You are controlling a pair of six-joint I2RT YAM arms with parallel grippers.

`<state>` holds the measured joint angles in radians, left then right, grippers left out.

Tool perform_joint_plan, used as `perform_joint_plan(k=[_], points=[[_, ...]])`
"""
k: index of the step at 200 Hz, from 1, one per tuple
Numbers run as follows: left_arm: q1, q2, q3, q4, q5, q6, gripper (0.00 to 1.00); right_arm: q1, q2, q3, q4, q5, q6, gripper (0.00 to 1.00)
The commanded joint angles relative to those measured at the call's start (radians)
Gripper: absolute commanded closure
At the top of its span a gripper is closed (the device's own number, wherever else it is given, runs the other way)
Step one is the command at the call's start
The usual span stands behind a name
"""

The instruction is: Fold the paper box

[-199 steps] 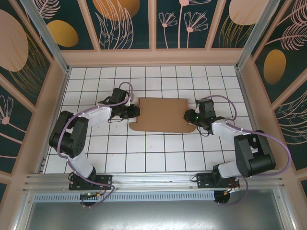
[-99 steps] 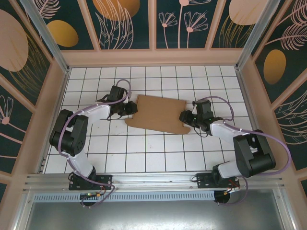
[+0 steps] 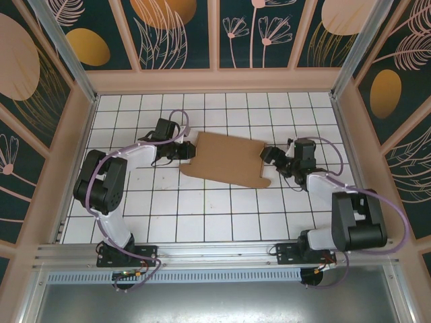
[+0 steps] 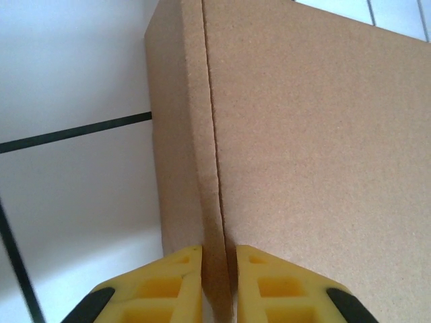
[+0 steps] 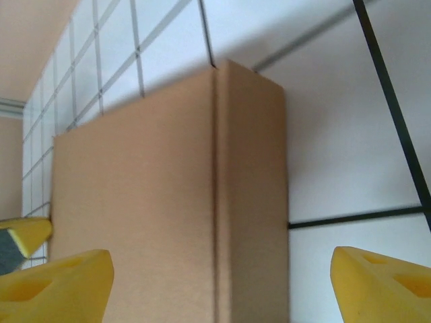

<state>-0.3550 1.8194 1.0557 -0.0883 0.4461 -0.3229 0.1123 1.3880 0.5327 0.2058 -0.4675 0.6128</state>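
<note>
**Progress.** We find the paper box (image 3: 225,158) lying near the middle of the tiled desk (image 3: 202,215), turned slightly askew to the tile lines. In the overhead view low side walls stand up at the left and right ends. We judge the folding partly done, with the side walls already folded up.

**Left end effector** (image 3: 180,153). It sits at the left edge of the box. Its wrist camera shows the yellow fingers (image 4: 178,289) drawn close together with a thin layer of cardboard pinched between them. We record it as clamped on that edge.

**Right end effector** (image 3: 271,159). It sits just beside the right edge of the box. In its wrist view the fingers (image 5: 54,282) stand wide apart, with the cardboard ahead of them and nothing between the pads. We record it as open and holding nothing.

**Differences between views.** The overhead camera gives the whole outline: the notched left side, the rounded corners on the near edge, and an arm on either side. It does not resolve how the jaws stand. The left wrist camera settles the grip and shows a fine line running up the cardboard from the fingers, between a narrow strip and a broad panel. We cannot tell whether this is a crease or a cut. The right wrist camera shows a similar line near the right side of the sheet.
</note>
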Motion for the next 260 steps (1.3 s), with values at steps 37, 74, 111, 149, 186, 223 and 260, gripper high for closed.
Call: perform_joint_plan(k=[37, 74, 111, 149, 186, 223, 260], points=[[0.013, 0.062, -0.056, -0.106, 0.031, 0.053, 0.84, 0.043, -0.078, 0.044, -0.098, 0.163, -0.086, 0.17], [0.012, 0.055, -0.006, -0.151, -0.059, 0.075, 0.84, 0.306, -0.252, 0.144, -0.167, 0.544, -0.433, 0.27], [0.009, 0.044, -0.005, -0.139, -0.091, 0.050, 0.85, 0.503, -0.154, 0.240, -0.206, 0.397, -1.073, 0.30], [0.009, 0.060, 0.005, -0.146, -0.071, 0.043, 0.85, 0.528, -0.032, 0.262, -0.290, 0.325, -1.457, 0.14], [0.009, 0.047, 0.001, -0.148, -0.070, 0.047, 0.86, 0.528, 0.071, 0.323, -0.352, 0.279, -1.466, 0.10], [0.009, 0.049, 0.010, -0.151, -0.061, 0.044, 0.87, 0.551, 0.154, 0.348, -0.351, 0.270, -1.447, 0.08], [0.010, 0.051, 0.012, -0.151, -0.044, 0.043, 0.89, 0.570, 0.234, 0.334, -0.303, 0.395, -1.463, 0.17]])
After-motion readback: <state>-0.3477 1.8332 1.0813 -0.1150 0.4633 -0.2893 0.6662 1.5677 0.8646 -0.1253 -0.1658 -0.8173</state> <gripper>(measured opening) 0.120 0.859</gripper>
